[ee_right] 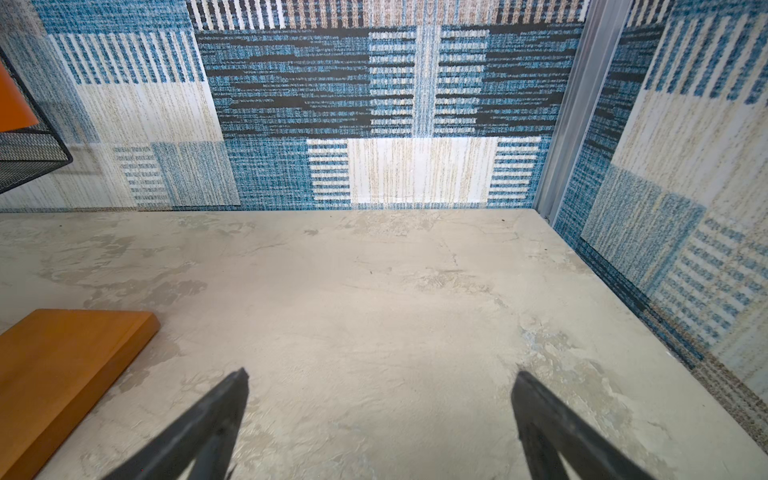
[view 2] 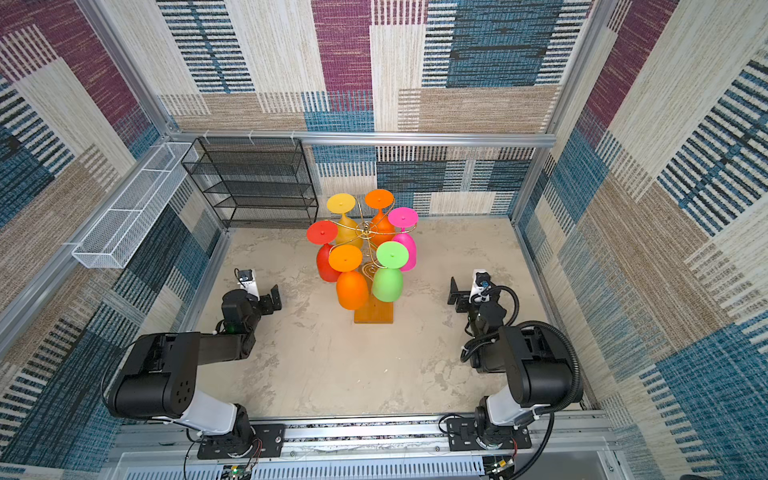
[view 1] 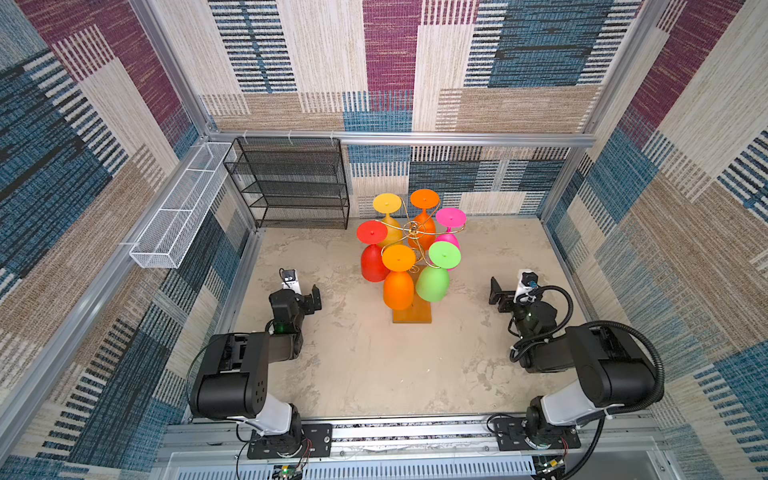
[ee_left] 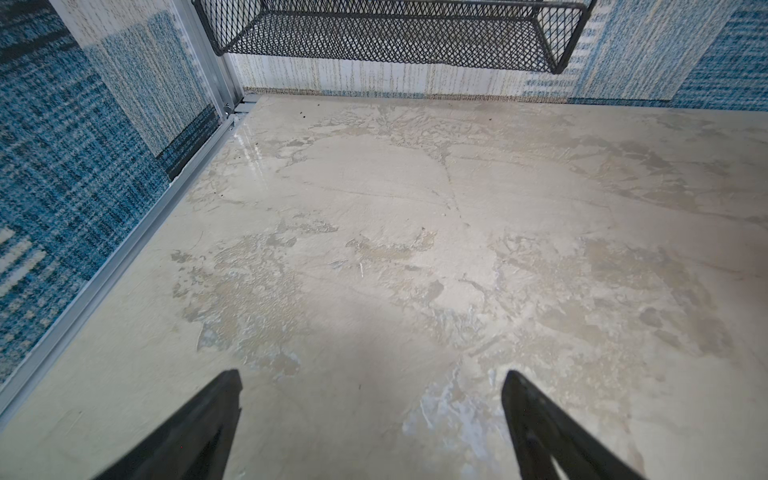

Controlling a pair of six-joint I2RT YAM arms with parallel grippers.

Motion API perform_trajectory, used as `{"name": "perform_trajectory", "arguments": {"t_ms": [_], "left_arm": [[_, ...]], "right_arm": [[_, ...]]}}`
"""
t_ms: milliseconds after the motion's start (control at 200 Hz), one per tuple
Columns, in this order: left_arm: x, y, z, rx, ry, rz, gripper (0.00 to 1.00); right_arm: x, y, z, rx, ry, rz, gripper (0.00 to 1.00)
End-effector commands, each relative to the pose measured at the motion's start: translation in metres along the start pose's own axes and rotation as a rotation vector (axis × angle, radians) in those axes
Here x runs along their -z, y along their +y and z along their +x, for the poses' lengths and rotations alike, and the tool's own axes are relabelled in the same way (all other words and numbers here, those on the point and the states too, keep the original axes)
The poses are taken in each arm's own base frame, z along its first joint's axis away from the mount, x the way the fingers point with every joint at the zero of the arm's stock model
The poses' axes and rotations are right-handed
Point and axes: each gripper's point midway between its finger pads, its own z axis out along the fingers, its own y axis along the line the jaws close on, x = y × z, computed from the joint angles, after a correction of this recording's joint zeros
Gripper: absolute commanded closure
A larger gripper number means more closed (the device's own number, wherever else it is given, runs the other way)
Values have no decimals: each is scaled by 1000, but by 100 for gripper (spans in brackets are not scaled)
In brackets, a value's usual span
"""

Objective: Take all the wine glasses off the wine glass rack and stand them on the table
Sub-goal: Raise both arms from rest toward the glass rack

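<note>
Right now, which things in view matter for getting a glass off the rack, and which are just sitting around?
Job: wine glass rack; six wine glasses hanging on it; left pincer and right pincer, both open, empty.
Lying about: black mesh shelf; white mesh basket.

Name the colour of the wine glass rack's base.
Orange-brown; the base shows best in the right wrist view.

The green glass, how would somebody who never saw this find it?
On the grey table, a gold wire wine glass rack stands on a brown wooden base. Six bright glasses hang upside down from it. The green glass hangs at the front beside an orange glass, and it is the only green one.
</note>
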Motion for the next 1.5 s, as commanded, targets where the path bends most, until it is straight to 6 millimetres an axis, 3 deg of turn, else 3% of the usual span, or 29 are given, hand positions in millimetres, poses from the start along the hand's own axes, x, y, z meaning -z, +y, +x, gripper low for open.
{"name": "perform_trajectory", "arguments": {"t_ms": [0,601,721,811,961,1147,1227,1497], "left_arm": [[-1,-1,-6,12,-20,6,0],[0,-1,-6,10,-23,5,1],[8,1,-16,12,-42,1,3],[20,3,-28,13,-67,-9,4],[40,2,-53,0,-126,-22,8],[75,-16,-104,62,-273,14,14],[88,-32,-126,112,-321,89,15],[120,-86,-146,187,-266,276,15]], "right_arm": [[-1,2,-7,5,-25,-9,0],[-2,0,-7,1,-17,-1,0],[-2,-2,-11,-1,-31,9,0],[-14,-3,-19,-5,30,16,0],[-21,0,-46,-62,44,6,0],[-18,27,-90,-227,51,-145,1],[-17,40,-124,-272,58,-220,2],[2,87,-263,-445,27,-515,5]]}}
